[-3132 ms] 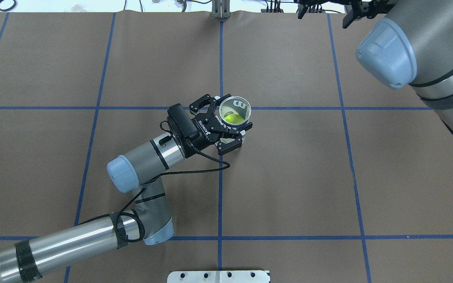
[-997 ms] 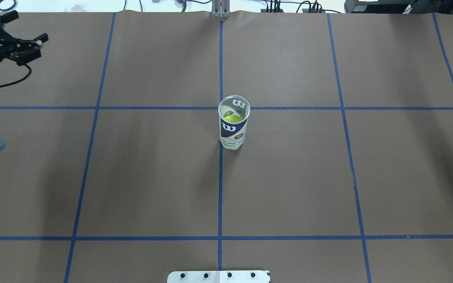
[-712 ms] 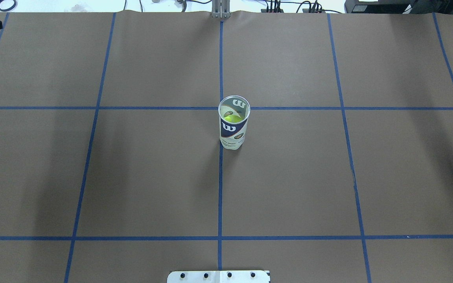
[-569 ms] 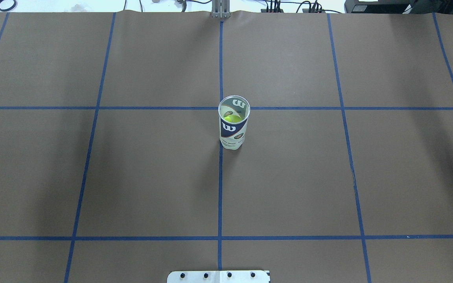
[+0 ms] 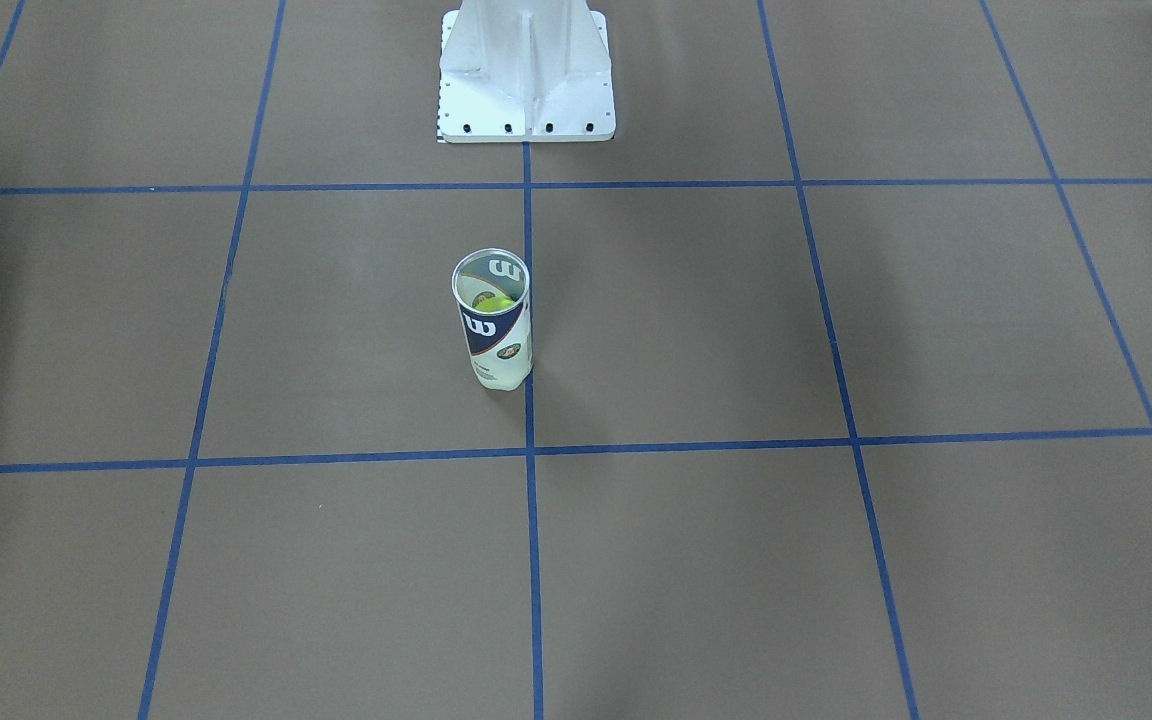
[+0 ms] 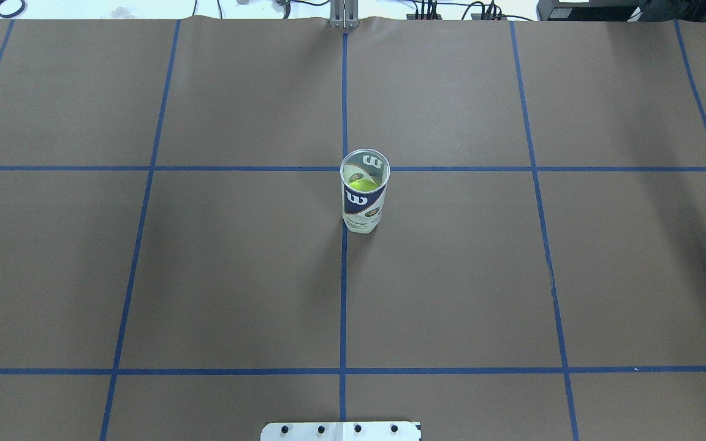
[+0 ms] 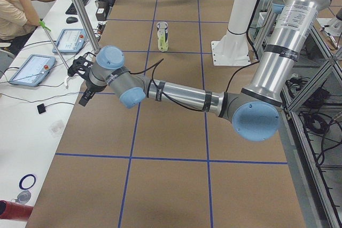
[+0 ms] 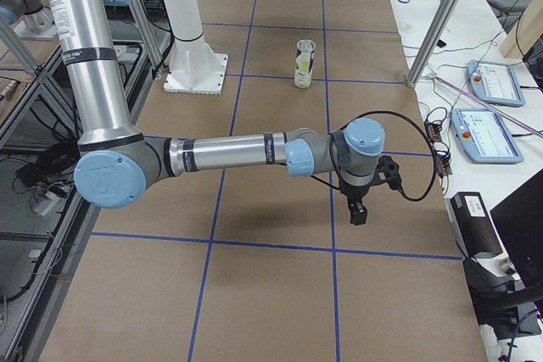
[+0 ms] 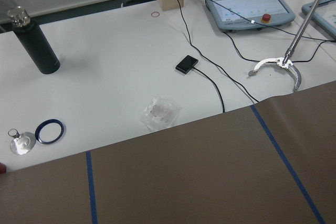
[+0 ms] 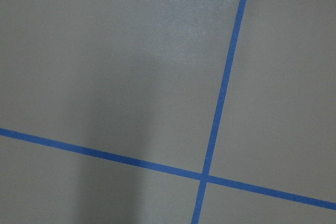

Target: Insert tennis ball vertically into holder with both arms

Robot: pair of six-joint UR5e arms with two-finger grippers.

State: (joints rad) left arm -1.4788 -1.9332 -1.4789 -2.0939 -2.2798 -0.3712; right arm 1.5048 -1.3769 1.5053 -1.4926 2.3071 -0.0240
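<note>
Past the pedestal base (image 6: 341,430), the Wilson tube (image 6: 363,205) stands upright mid-table, tennis ball (image 6: 361,182) inside. Left gripper (image 7: 80,80) and right gripper (image 8: 372,197) are out at the table ends; both are wide open. Risk: tube is unheld, so an arm swinging in could topple it.

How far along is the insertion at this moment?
Done: the tennis ball sits inside the holder, which stands upright. In hand: nothing; the left arm and right arm are both well away from it. Left: seemingly nothing.
</note>
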